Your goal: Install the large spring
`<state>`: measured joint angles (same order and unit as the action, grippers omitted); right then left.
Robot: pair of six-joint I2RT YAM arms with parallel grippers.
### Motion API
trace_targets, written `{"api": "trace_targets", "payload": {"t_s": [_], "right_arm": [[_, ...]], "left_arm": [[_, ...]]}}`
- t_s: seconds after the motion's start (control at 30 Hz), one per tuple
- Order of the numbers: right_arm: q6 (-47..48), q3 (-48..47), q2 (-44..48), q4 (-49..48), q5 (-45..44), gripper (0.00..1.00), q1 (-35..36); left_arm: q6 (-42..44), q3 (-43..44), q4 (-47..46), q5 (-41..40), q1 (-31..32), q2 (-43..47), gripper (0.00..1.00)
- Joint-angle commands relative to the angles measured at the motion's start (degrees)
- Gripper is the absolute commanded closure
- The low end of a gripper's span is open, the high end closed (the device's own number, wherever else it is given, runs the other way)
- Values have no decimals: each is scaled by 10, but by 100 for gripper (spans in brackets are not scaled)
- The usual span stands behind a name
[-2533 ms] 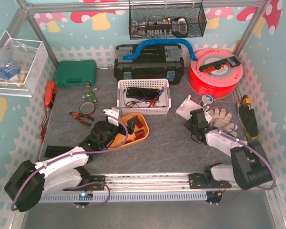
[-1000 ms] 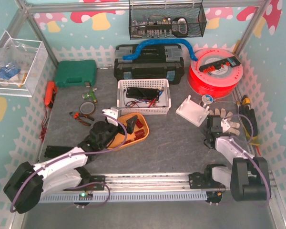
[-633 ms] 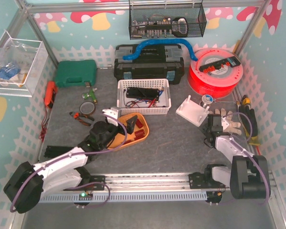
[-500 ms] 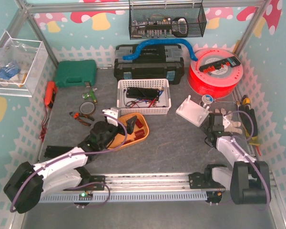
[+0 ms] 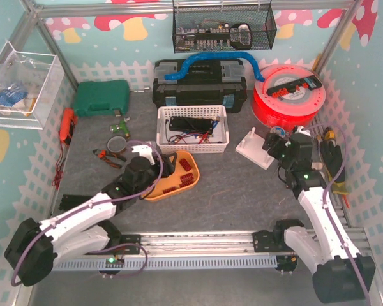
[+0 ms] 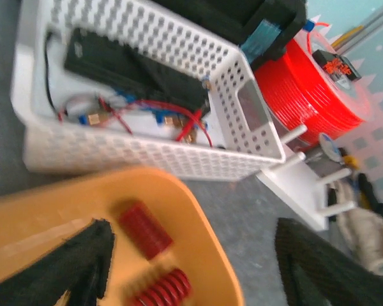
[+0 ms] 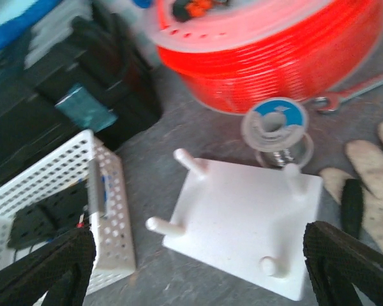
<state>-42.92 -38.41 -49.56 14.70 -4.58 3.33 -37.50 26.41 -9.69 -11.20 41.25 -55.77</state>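
Observation:
Red springs (image 5: 186, 173) lie in an orange tray (image 5: 154, 194) left of centre. The left wrist view shows two of them, a smooth-looking one (image 6: 143, 227) and a coarser-coiled one (image 6: 168, 287), both blurred. My left gripper (image 6: 191, 268) hangs just above the tray (image 6: 198, 210), jaws apart, gripping nothing. A white peg board (image 5: 253, 148) with upright pegs (image 7: 186, 159) rests on the mat at the right. My right gripper (image 7: 198, 268) hovers over the board (image 7: 242, 217), open and empty.
A white perforated basket (image 5: 193, 131) of cables stands behind the tray. A red filament spool (image 5: 288, 95), a small solder reel (image 7: 277, 121) and gloves (image 7: 369, 162) crowd the peg board. A black toolbox (image 5: 200, 83) lines the back; pliers and tape (image 5: 113, 148) lie at the left.
My right gripper has opened, risen and shifted slightly over the peg board. My left gripper has shifted slightly over the tray and its jaws have narrowed.

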Motion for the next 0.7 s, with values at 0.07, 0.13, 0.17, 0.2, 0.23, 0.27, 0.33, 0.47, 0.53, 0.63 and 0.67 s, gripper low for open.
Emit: {"api": "trace_targets", "payload": {"t_s": [0.07, 0.13, 0.17, 0.2, 0.23, 0.27, 0.33, 0.47, 0.53, 0.63, 0.67], "right_arm": [[59, 58, 35, -71, 24, 11, 55], [62, 74, 39, -90, 19, 11, 79], [64, 88, 41, -103, 14, 12, 92], [68, 99, 43, -116, 8, 12, 108], [69, 109, 45, -124, -4, 12, 120], [70, 117, 45, -130, -15, 12, 130], [71, 120, 44, -134, -18, 12, 142], [72, 128, 46, -146, -18, 13, 154], [71, 133, 49, -149, -19, 13, 156], [72, 132, 51, -147, -20, 13, 157], [73, 133, 54, -147, -22, 13, 158]], "left_arm": [[-177, 6, 68, 109, 3, -45, 50], [-196, 24, 79, 108, 12, -75, 52], [-200, 33, 82, 108, 16, -93, 53], [-205, 40, 84, 108, 19, -109, 54], [-211, 47, 84, 107, 21, -125, 55], [-216, 53, 84, 103, 22, -138, 55], [-222, 64, 83, 89, 26, -160, 58], [-227, 86, 80, 69, 31, -196, 60], [-228, 96, 80, 57, 33, -209, 61], [-227, 109, 79, 42, 33, -233, 63], [-227, 113, 79, 38, 33, -242, 63]]}}
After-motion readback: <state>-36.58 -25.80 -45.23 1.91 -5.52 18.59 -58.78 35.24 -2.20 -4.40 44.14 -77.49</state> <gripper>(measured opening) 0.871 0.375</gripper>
